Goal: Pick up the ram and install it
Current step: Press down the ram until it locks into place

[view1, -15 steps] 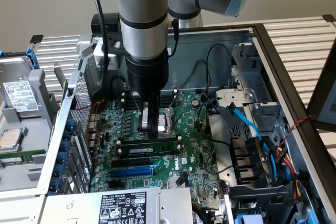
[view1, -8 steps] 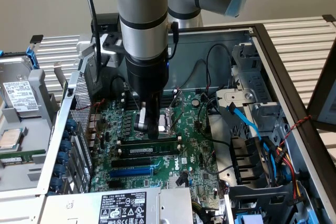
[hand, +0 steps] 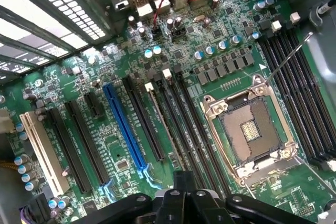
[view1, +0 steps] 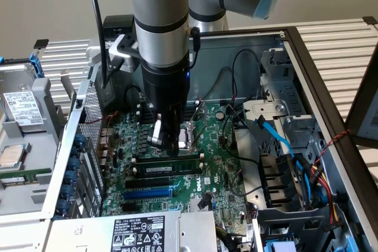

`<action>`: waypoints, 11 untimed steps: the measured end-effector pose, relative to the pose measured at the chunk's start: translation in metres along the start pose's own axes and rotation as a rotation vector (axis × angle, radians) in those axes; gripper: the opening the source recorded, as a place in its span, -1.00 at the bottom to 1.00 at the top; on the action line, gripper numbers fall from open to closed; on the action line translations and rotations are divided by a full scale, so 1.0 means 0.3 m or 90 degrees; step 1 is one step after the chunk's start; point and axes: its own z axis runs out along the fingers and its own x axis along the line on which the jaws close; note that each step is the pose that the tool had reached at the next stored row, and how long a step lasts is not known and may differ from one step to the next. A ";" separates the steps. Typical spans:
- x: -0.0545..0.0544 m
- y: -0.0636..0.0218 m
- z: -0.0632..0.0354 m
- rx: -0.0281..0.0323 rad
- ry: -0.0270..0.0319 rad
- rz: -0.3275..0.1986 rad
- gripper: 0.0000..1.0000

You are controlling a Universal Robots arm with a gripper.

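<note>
Fingers (view1: 167,140) are sitting closed, hovering over the motherboard (view1: 218,175) mid-frame. Ram (view1: 167,165) is lying seated in a slot just below them

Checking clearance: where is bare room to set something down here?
Bare: the slatted tabletop beyond the case wall, on the exterior view's right. Crowded: the motherboard under the end effector, and the cables beside the drive cage.

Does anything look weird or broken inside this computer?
Nothing looks broken. One odd thing is the big square processor socket next to the black memory slots. It sits bare with its contacts showing and has no chip or cooler on it. The ram stands in a slot and does not look tilted.
</note>
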 end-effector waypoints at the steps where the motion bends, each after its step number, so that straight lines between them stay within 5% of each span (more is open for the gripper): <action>1: 0.000 0.000 0.000 0.0002 0.0000 0.009 -0.79; 11: 0.000 0.000 -0.002 0.0026 -0.0002 0.101 -0.79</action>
